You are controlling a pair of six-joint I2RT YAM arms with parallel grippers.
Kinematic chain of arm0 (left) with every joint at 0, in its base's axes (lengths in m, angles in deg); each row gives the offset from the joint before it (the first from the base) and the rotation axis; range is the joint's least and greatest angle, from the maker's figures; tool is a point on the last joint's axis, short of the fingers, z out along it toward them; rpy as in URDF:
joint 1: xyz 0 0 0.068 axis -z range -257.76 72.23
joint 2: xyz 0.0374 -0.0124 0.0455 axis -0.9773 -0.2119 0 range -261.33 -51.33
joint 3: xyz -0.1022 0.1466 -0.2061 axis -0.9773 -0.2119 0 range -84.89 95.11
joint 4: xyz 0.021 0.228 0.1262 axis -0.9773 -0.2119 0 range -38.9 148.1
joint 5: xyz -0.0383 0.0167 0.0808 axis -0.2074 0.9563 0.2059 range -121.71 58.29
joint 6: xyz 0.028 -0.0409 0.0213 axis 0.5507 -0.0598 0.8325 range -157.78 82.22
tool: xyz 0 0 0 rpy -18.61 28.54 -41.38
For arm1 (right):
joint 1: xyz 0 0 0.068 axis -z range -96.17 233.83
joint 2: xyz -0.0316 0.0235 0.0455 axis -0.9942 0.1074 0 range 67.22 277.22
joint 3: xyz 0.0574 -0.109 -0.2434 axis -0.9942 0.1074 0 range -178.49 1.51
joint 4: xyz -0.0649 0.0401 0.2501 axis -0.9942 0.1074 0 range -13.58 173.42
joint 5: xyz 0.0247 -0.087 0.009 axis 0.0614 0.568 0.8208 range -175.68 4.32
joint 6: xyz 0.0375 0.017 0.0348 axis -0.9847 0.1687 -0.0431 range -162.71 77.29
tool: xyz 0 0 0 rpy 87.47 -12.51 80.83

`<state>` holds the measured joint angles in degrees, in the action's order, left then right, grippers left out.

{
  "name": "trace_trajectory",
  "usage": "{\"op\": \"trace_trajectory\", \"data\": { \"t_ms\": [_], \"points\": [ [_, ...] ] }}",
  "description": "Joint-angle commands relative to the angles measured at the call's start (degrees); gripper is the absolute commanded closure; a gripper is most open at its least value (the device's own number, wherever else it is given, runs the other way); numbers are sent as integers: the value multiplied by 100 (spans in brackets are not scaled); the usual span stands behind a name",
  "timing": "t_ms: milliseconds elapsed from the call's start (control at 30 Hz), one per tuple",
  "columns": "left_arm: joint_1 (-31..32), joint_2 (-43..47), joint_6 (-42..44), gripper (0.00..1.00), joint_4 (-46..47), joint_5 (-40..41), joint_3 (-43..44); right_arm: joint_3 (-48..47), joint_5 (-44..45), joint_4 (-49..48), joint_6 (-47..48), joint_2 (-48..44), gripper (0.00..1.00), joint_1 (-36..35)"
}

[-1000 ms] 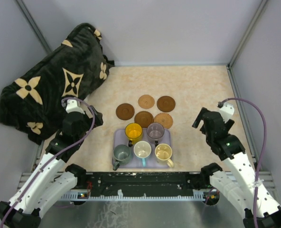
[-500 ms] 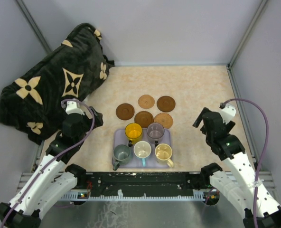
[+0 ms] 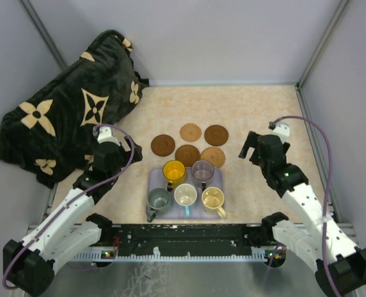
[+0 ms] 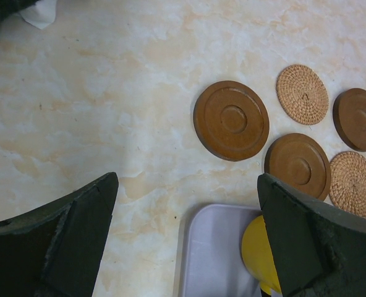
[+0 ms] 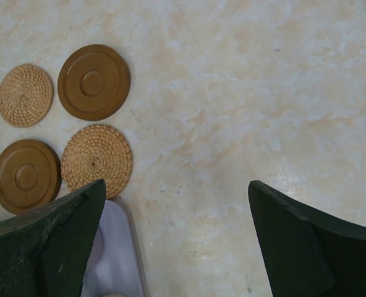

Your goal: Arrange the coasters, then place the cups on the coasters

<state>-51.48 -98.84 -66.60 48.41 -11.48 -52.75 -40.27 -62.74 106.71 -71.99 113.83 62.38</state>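
Several round coasters lie grouped mid-table, dark brown ones (image 3: 162,145) (image 3: 216,135) and woven tan ones (image 3: 190,132) (image 3: 212,156). Just nearer, the cups stand on a lavender tray (image 3: 154,179): yellow (image 3: 174,171), purple-grey (image 3: 203,170), grey-green (image 3: 159,200), cream (image 3: 185,195) and beige (image 3: 213,198). My left gripper (image 3: 125,148) hovers open left of the tray; in its wrist view the left gripper (image 4: 187,185) frames the tray corner (image 4: 214,260) and the yellow cup (image 4: 257,253). My right gripper (image 3: 250,147) hangs open right of the coasters, and the wrist view shows the right gripper (image 5: 177,185) over bare table beside a woven coaster (image 5: 96,161).
A dark blanket with tan flower shapes (image 3: 72,105) is heaped at the back left, close to the left arm. Grey walls enclose the table on three sides. A black rail (image 3: 183,238) runs along the near edge between the arm bases.
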Motion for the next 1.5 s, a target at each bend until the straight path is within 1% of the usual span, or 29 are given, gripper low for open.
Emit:
{"op": "trace_trajectory", "data": {
  "t_ms": [0,67,133,200,267,467,500,533,567,600,667,767,933,1100,1167,1300,1467],
  "points": [
    [11,-296,-131,0,659,-312,-123,-318,-486,-801,375,724,1,27],
    [13,-413,-156,0,839,-375,-200,-345,-532,-981,404,1044,3,27],
    [11,-502,-184,1,912,-419,-236,-385,-606,-1171,437,1344,15,27],
    [9,-586,-186,1,954,-463,-268,-407,-774,-1352,497,1627,30,27],
    [15,-646,-187,1,963,-471,-314,-418,-975,-1548,547,1906,41,27],
    [9,-706,-207,0,960,-495,-457,-515,-1872,-2141,648,2792,61,27],
    [16,-708,-216,0,967,-494,-482,-560,-2032,-2216,684,2939,68,27],
    [15,-722,-224,0,969,-494,-506,-652,-2160,-2266,708,3073,77,27],
    [9,-729,-235,0,984,-494,-533,-690,-2265,-2279,720,3215,89,21],
    [16,-742,-247,0,999,-502,-551,-768,-2342,-2301,729,3340,93,8],
    [8,-772,-266,1,1026,-521,-576,-865,-2434,-2313,739,3551,95,-41],
    [2,-828,-273,1,1078,-533,-607,-976,-2520,-2347,769,3827,93,-178],
    [4,-883,-275,0,1076,-520,-607,-1173,-2639,-2334,792,4420,93,-386],
    [10,-836,-259,0,991,-416,-575,-1235,-3026,-2253,551,4995,94,-402],
    [6,-798,-237,0,978,-358,-575,-1164,-3053,-2241,433,5063,94,-408],
    [1,-782,-175,0,995,-293,-542,-912,-2755,-2074,167,5053,94,-407],
    [8,-895,-110,0,972,-283,-456,-737,-1933,-1629,-153,5007,96,-339]
  ]
}}
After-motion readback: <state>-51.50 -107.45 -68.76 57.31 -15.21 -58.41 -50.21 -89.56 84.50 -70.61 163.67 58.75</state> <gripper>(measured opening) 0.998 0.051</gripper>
